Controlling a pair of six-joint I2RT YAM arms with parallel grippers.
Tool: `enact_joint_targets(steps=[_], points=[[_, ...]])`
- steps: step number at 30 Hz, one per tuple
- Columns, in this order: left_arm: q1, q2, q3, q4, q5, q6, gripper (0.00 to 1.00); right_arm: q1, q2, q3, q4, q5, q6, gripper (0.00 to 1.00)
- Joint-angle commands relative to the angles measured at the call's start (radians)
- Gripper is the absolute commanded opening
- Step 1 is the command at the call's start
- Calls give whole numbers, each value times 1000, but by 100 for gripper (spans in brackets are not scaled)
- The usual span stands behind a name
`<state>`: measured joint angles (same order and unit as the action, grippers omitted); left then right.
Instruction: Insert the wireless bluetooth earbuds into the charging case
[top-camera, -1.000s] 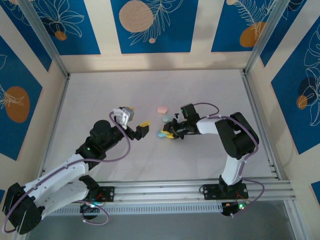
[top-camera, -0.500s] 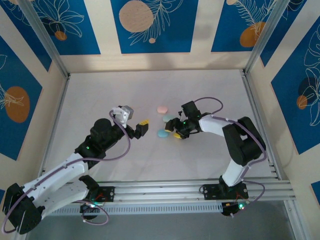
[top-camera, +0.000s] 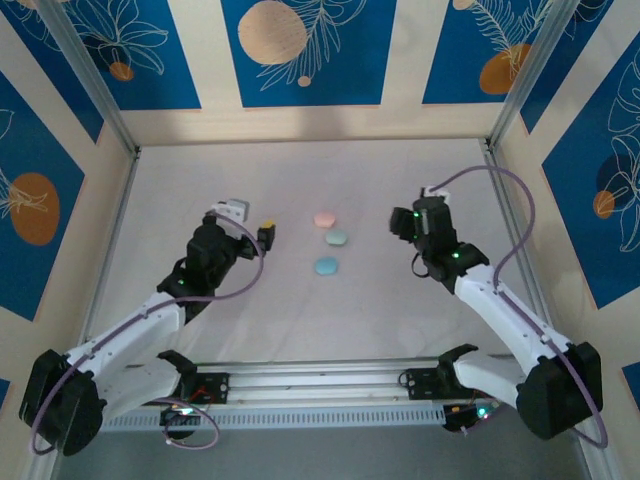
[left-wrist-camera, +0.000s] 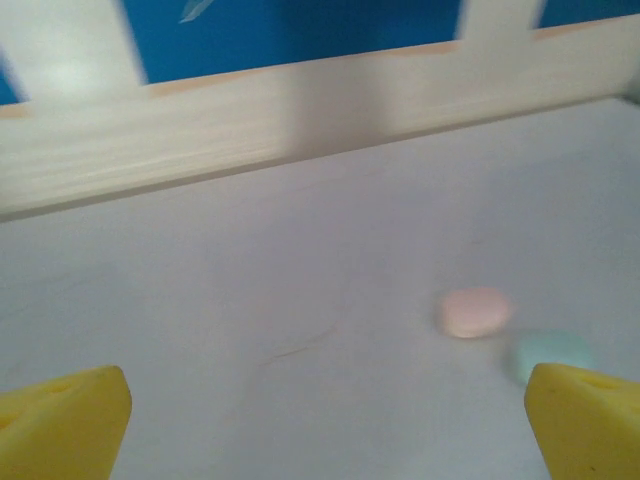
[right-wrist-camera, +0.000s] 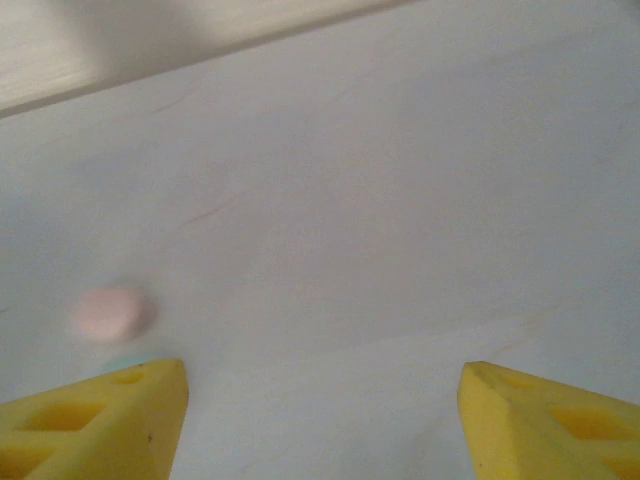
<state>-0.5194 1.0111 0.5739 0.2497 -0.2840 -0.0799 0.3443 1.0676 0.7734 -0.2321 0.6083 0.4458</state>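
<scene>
The right hand (right-wrist-camera: 320, 420) and left hand (left-wrist-camera: 325, 420), both spread open and empty, have drawn back from the cases. The blue case (top-camera: 325, 266), mint case (top-camera: 337, 238), then pink case (top-camera: 325, 218) lie closed on the table (top-camera: 420, 320). The earbuds are presumably inside, so insertion is likely finished.

No writing, label, brand, number or sign can be read in any view. The blue wall panels (top-camera: 300, 50) bear only white leaf outlines and orange discs, with no lettering. On the bench (top-camera: 300, 180), the pink case (top-camera: 324, 218), the mint case (top-camera: 337, 237) and the light blue case (top-camera: 325, 266) look plain from above, too small for any marking to be made out, and the pink one is blurred in both wrist views.
</scene>
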Motion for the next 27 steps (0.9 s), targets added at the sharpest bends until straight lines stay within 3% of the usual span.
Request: enact_joint_targets(steps=[1, 4, 10, 16, 18, 20, 23, 27], points=[[71, -11, -46, 20, -112, 3, 100, -162, 19, -120, 157, 54, -169, 72], [121, -33, -96, 39, -201, 41, 100, -290, 56, -218, 299, -95, -190, 72], [196, -3, -185, 94, -252, 98, 100, -341, 148, -344, 634, -352, -285, 71], [234, 169, -303, 405, -196, 183, 100, -324, 306, -332, 848, -455, -351, 71], [241, 204, -281, 401, -175, 189, 100, -328, 347, -332, 907, -494, -358, 71], [245, 250, -291, 509, -143, 211, 100, -325, 401, -343, 970, -548, -386, 70], [257, 337, -306, 689, -101, 232, 100, -320, 455, -397, 1121, -545, -389, 71], [285, 487, -310, 876, -46, 243, 100, -337, 453, -357, 1033, -509, -350, 73]])
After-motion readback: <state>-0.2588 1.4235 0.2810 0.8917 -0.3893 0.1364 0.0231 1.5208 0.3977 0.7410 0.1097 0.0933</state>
